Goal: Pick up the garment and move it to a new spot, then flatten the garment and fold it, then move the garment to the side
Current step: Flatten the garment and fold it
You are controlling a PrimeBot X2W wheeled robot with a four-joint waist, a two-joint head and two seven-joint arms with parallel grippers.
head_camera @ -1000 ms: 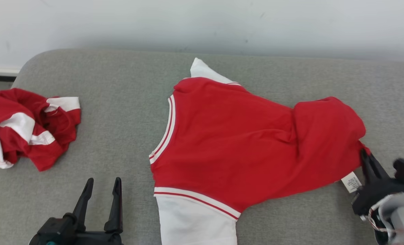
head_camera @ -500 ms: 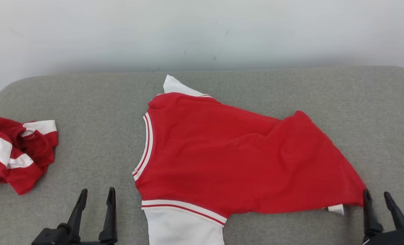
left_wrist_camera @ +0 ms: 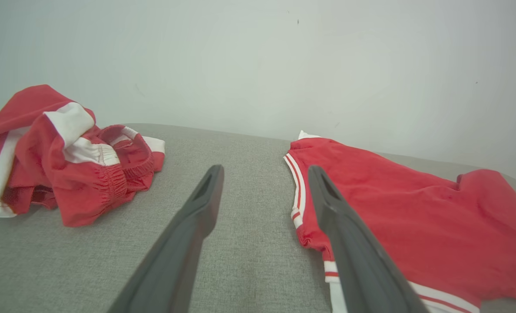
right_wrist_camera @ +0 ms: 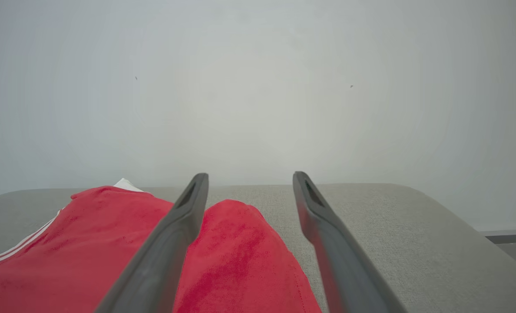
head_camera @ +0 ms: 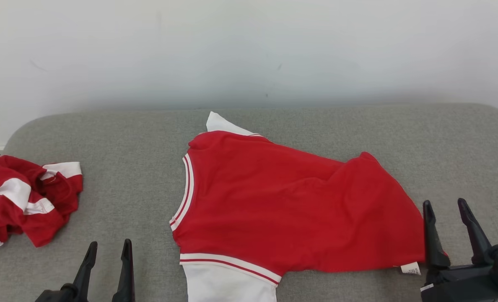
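**Head view**
- Surface (head_camera: 119, 138): grey, cloth-covered, with rounded corners. It stands against a pale wall (head_camera: 249, 50).
- Garment (head_camera: 291, 209): red with white sleeves and striped trim, lying mostly flat mid-surface. The neck is toward my left and the hem toward my right. One sleeve runs off the near edge, and the other's tip peeks out at the far side. There are a few wrinkles toward the hem.
- Label (head_camera: 411, 268): white, at the hem's near corner.
- Pile (head_camera: 22, 201): red-and-white cloth, crumpled, at far left, well apart from the garment.
- My left gripper (head_camera: 110, 243): at lower left over bare surface, jaws spread, nothing held.
- My right gripper (head_camera: 444, 202): at lower right, jaws spread wide, nothing between them. Its inner finger crosses the hem edge, and I cannot tell whether it touches the cloth.

**Left wrist view**
- My left gripper (left_wrist_camera: 265, 169): fingers parted, with only grey surface (left_wrist_camera: 240, 148) between them.
- Garment (left_wrist_camera: 414, 217): to the right of my fingers, collar trim nearest, and my right finger crosses its edge in this view.
- Pile (left_wrist_camera: 58, 156): to the left, with an elastic band showing.

**Right wrist view**
- My right gripper (right_wrist_camera: 250, 176): fingers wide apart, gripping nothing.
- Garment (right_wrist_camera: 88, 243): low and to the left, with its hem end lying beneath and between my fingers.
- Surface (right_wrist_camera: 392, 226): bare to the right.
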